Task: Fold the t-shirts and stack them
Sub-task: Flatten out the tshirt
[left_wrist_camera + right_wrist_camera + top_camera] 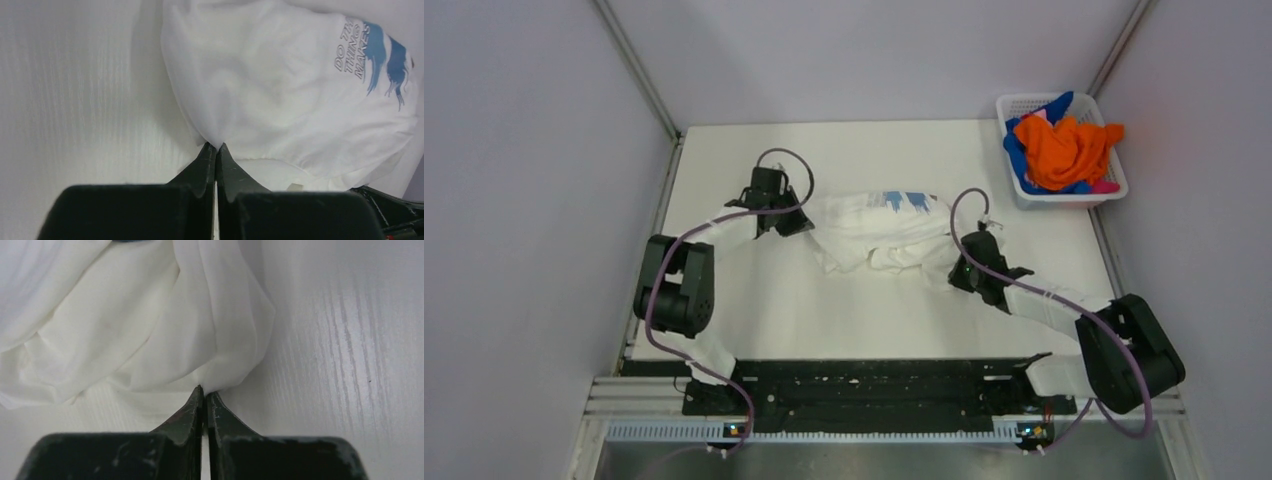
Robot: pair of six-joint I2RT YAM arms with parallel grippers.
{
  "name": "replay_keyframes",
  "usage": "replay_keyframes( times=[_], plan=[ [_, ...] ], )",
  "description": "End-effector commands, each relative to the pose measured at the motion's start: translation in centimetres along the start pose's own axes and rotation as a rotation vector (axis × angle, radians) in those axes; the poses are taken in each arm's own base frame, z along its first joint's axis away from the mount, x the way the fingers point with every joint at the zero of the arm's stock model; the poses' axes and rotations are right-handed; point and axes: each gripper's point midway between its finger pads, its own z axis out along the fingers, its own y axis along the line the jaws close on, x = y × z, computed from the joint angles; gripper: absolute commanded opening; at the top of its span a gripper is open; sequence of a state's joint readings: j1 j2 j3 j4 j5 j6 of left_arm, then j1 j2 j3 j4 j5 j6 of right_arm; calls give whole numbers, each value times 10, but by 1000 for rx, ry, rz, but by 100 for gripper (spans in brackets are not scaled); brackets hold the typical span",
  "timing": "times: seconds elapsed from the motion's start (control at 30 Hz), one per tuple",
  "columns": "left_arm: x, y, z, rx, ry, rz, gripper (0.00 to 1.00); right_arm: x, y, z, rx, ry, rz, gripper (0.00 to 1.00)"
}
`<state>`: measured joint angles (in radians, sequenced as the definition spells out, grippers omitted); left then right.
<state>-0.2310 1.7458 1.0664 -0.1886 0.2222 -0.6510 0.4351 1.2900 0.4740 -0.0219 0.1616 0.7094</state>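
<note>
This was a lab robot cell: a white table boxed in by plain grey panels on aluminium struts (rising at 11 and 1 o'clock), with the left arm and right arm bolted to a black rail at 6 o'clock.

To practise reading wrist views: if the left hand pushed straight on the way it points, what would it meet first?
The white t-shirt: the left hand is shut on its edge, and more cloth lies directly ahead.

Overhead view looks down on the table, wrist views close, low, sharing the white t-shirt (overhead's centre)
</note>
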Motion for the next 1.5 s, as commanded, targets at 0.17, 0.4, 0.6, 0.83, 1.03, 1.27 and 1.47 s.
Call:
replay_keyframes(
  times=[0.17,0.4,0.6,0.83,1.03,1.27,1.47],
  plan=[
    [-75,-57,-92,95,-327,114,0,-106,7,-52,106,-362,-25,0],
    [-126,-88,-206,124,-653,130,0,-190,37,-169,-17,-655,-68,0],
    [-143,-108,-316,182,-916,162,0,-235,59,-268,-169,-873,-100,0],
    [-139,-113,-406,205,-1088,170,0,-264,74,-355,-278,-1032,-158,0],
    [-120,-119,-476,291,-1223,193,0,-269,93,-424,-443,-1118,-210,0],
    [-103,-132,-552,373,-1345,242,0,-268,112,-493,-604,-1181,-300,0],
    [-87,-146,-607,462,-1432,294,0,-261,108,-523,-652,-1215,-323,0]
  ],
)
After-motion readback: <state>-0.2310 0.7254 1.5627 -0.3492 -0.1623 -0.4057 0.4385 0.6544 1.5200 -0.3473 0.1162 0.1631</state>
